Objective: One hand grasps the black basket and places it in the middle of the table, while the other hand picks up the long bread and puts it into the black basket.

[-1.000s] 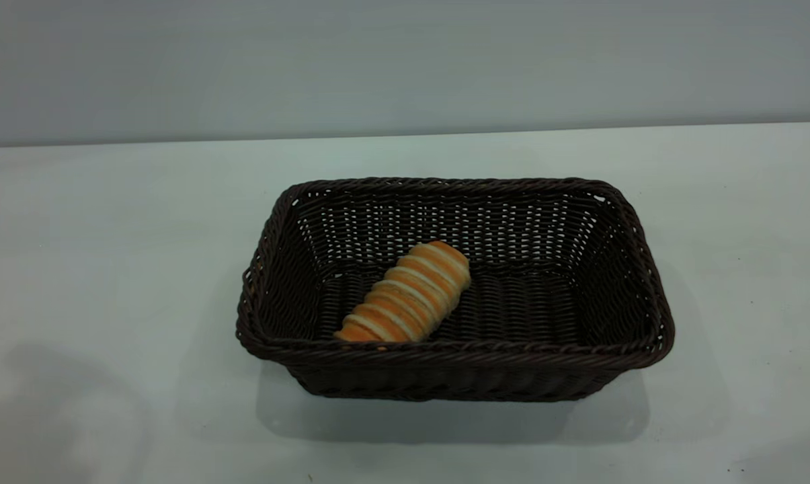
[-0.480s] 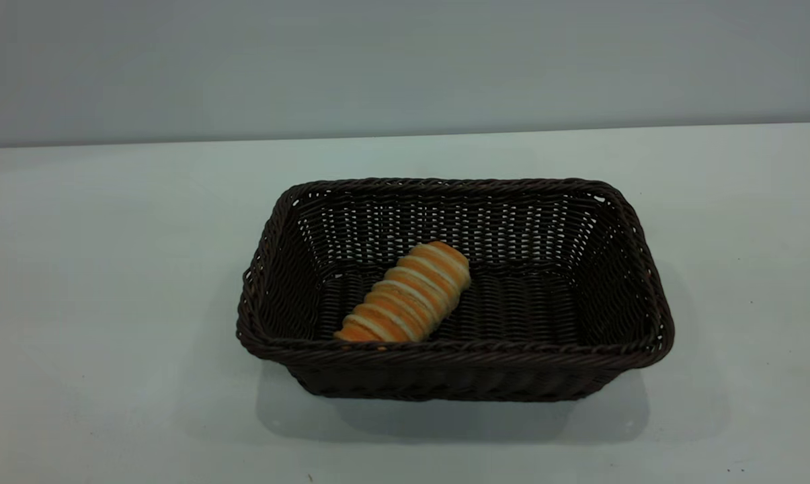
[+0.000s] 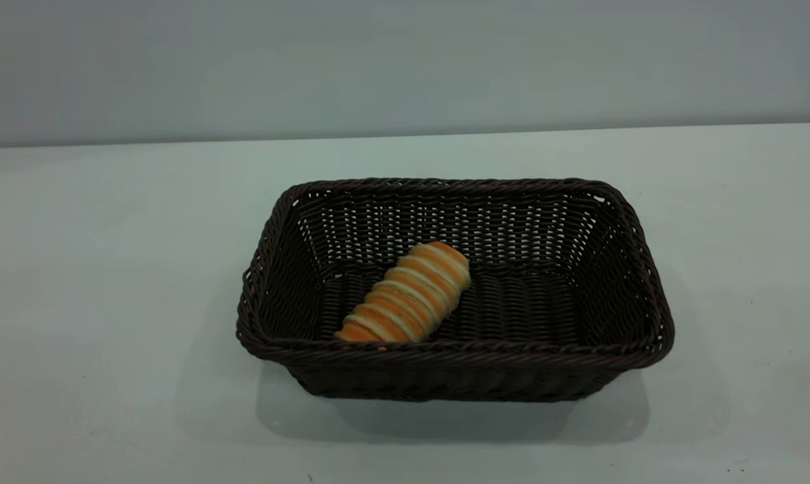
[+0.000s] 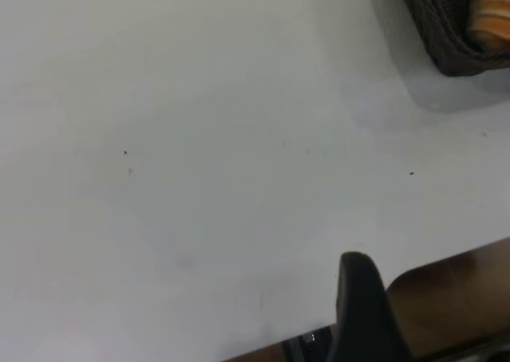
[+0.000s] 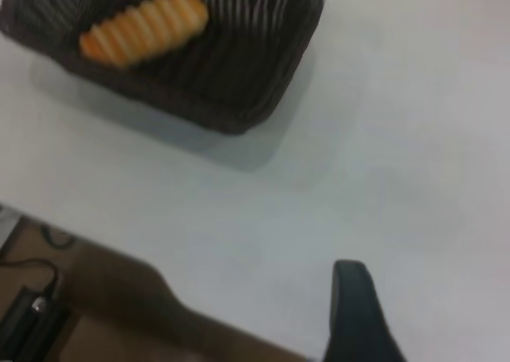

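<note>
Left end effector (image 4: 362, 314): parked off the surface's (image 3: 109, 269) near edge; its opening cannot be told.
Right end effector (image 5: 355, 314): likewise withdrawn, opening unclear.
Long bread (image 3: 408, 294): you see it lying diagonally inside the black basket (image 3: 455, 366), mid-surface.

**A bare test bench, looking like a lab**

I'm standing by a plain white table (image 3: 109, 269) sitting against a blank grey wall (image 3: 405, 60). Cables (image 5: 32, 298) are trailing below the table's edge, suggesting a robotics setup rather than a home.
</note>
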`<state>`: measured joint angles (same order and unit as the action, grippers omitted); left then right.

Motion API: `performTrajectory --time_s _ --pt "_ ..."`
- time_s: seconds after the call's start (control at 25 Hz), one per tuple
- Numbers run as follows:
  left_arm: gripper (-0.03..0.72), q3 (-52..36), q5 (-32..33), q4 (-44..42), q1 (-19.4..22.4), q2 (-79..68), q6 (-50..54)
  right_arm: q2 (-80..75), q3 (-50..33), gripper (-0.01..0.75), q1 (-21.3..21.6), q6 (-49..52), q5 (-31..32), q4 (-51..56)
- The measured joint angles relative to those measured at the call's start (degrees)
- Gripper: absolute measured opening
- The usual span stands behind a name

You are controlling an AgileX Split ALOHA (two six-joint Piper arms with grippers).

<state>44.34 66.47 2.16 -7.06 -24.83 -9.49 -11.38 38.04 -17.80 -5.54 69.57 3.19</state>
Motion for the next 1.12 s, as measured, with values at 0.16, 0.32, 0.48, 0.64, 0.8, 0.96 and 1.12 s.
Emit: performTrajectory --time_s 0.16,0.32,0.48,0.64,0.8,0.96,1.12 --pt "0.48 -3.1 0.0 0.1 0.0 4.8 0.0 4.1 -6.4 0.475 0.0 0.0 -1.7 0.2" --pt "0.48 -6.0 0.0 0.1 0.0 8.4 0.0 6.3 -10.0 0.475 0.0 -0.1 -4.0 -0.9" --pt "0.48 -9.2 0.0 0.4 0.0 11.4 0.0 6.4 -10.7 0.475 0.0 -0.1 -4.2 -2.4" --pt "0.48 -10.7 0.0 1.1 0.0 13.4 0.0 6.4 -10.8 0.475 0.0 -0.1 -4.2 -2.5" --pt "0.481 -10.8 0.1 1.6 0.0 14.1 0.0 6.4 -10.9 0.475 0.0 -0.1 -4.2 -2.6" --pt "0.481 -10.9 0.1 1.6 0.0 14.1 0.0 6.4 -10.9 0.475 0.0 -0.1 -4.2 -2.6" --pt "0.481 -13.4 -0.6 2.4 0.0 14.1 0.2 6.4 -10.9 0.475 0.0 -0.1 -4.2 -2.6"
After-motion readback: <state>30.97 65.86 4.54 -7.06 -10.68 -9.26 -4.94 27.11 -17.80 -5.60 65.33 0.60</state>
